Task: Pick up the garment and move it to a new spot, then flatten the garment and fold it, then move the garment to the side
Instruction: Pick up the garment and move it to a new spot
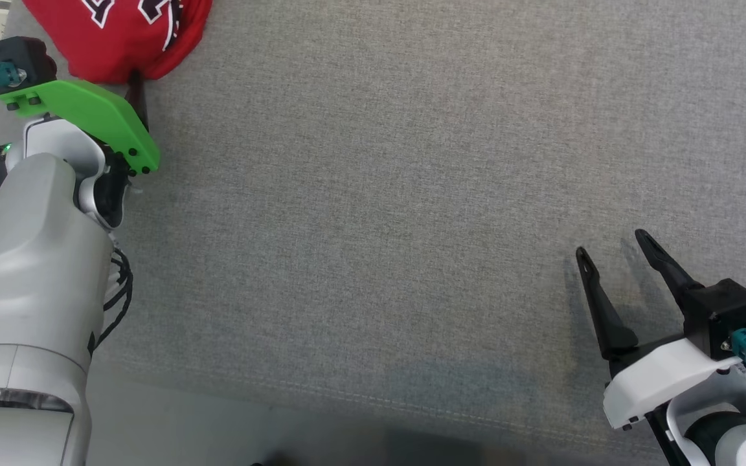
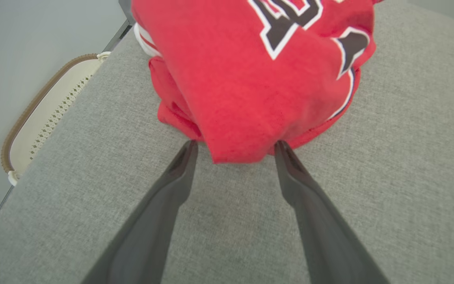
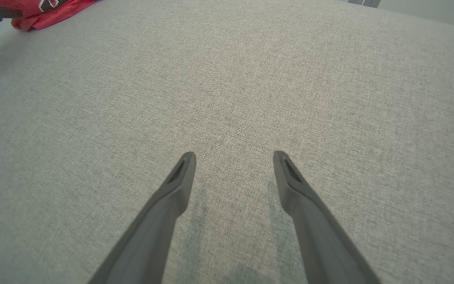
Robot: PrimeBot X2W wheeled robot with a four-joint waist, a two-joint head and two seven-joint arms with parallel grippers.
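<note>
- The right gripper (image 1: 611, 243), at four o'clock in the head view, holds its dark fingers spread above the grey woven fabric surface (image 1: 379, 194).
- The left gripper (image 2: 235, 144), at ten o'clock, is spread wide, its tips flanking the garment's near fold.
- The crumpled red jersey garment with black-and-white lettering (image 2: 250, 79) lies at eleven o'clock.
- A cream perforated basket with a brown rim (image 2: 45, 114) sits off the surface's edge.

Grey woven-fabric surface (image 1: 412, 213) bearing a single bundled piece of clothing.
A red knit garment (image 1: 117, 39) with black, white-edged lettering lies crumpled at about eleven o'clock in the head view, near the surface's left edge; a stitched seam (image 1: 347, 401) runs along the near side at six o'clock.
</note>
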